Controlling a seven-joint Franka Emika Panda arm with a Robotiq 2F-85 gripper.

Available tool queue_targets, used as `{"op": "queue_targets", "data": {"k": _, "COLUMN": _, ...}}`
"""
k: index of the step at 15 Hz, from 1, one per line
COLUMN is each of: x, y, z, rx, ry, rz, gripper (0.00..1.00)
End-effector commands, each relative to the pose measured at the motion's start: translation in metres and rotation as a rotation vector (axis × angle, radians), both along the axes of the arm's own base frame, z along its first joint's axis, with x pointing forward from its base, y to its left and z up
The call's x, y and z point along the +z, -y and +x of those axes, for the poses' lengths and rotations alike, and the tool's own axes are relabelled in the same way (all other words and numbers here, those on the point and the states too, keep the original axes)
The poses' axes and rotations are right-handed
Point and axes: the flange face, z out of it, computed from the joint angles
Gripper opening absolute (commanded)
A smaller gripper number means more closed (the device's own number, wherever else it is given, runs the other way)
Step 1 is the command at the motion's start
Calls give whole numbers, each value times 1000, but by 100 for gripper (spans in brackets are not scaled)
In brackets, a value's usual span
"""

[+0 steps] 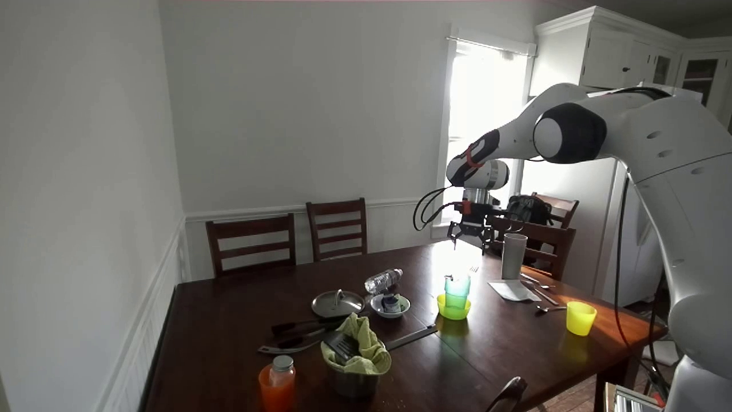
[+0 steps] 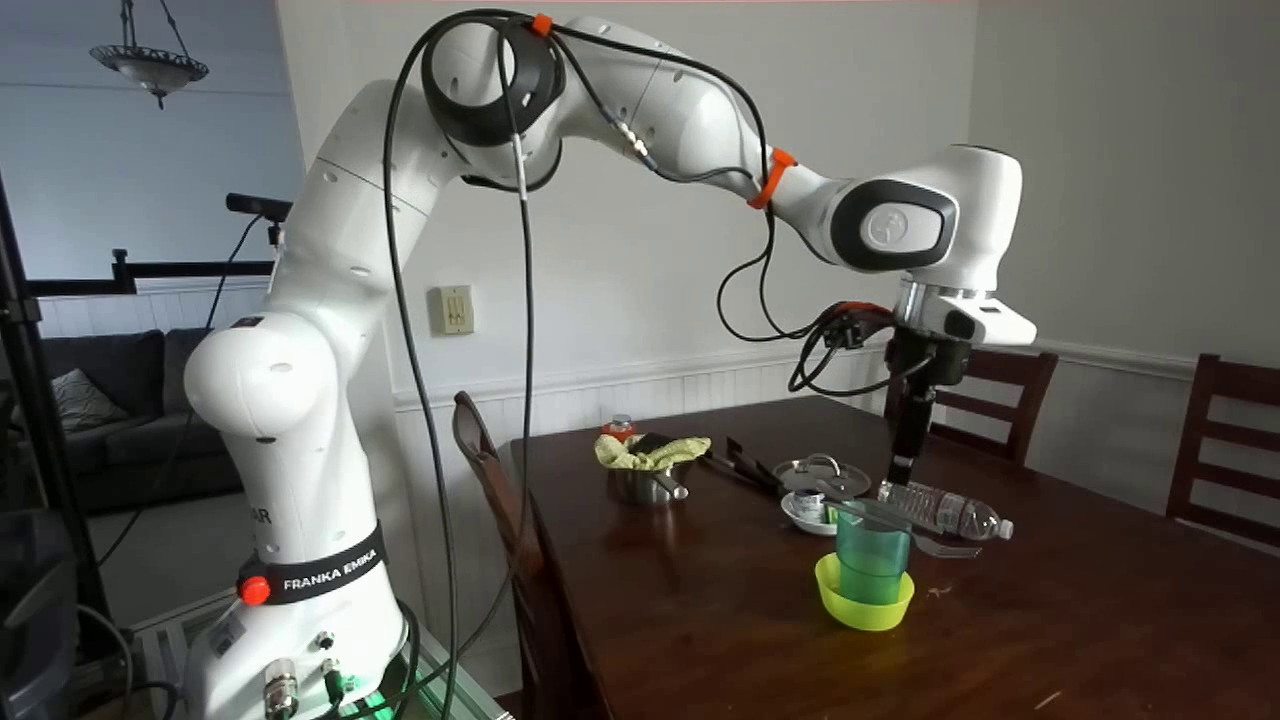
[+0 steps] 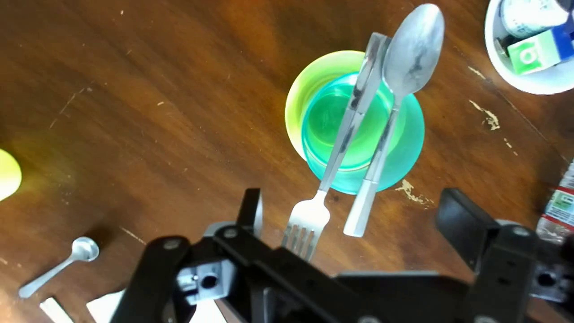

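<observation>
On my arm (image 2: 345, 240), standing off the edge of the table (image 2: 720, 610), the black base band (image 2: 310, 582) reads FRANKA EMIKA in white; above, on the casing (image 2: 300, 470), I make out the letters AR. In my wrist view, a small box (image 3: 538, 49) by the rim of a white bowl (image 3: 545, 83) carries a round white mark (image 3: 528, 55) I can't name. Print on the jar (image 3: 531, 15) beside it and on the label (image 3: 561, 204) of the bottle (image 3: 551, 231) is too blurred to read.
</observation>
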Motion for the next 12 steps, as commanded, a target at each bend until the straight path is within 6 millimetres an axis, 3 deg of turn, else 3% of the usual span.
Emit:
{"op": "queue_targets", "data": {"k": 1, "x": 27, "y": -27, "z": -14, "rx": 127, "ry": 6, "rz": -104, "gripper": 100}}
{"op": "queue_targets", "data": {"k": 6, "x": 58, "y": -57, "z": -23, "rx": 251, "ry": 42, "rz": -277, "gripper": 100}}
{"op": "queue_targets", "data": {"k": 7, "x": 45, "y": -42, "z": -5, "rx": 202, "ry": 8, "rz": -222, "gripper": 100}}
{"op": "queue_targets", "data": {"k": 12, "x": 56, "y": -53, "z": -14, "rx": 232, "ry": 37, "rz": -257, "gripper": 100}}
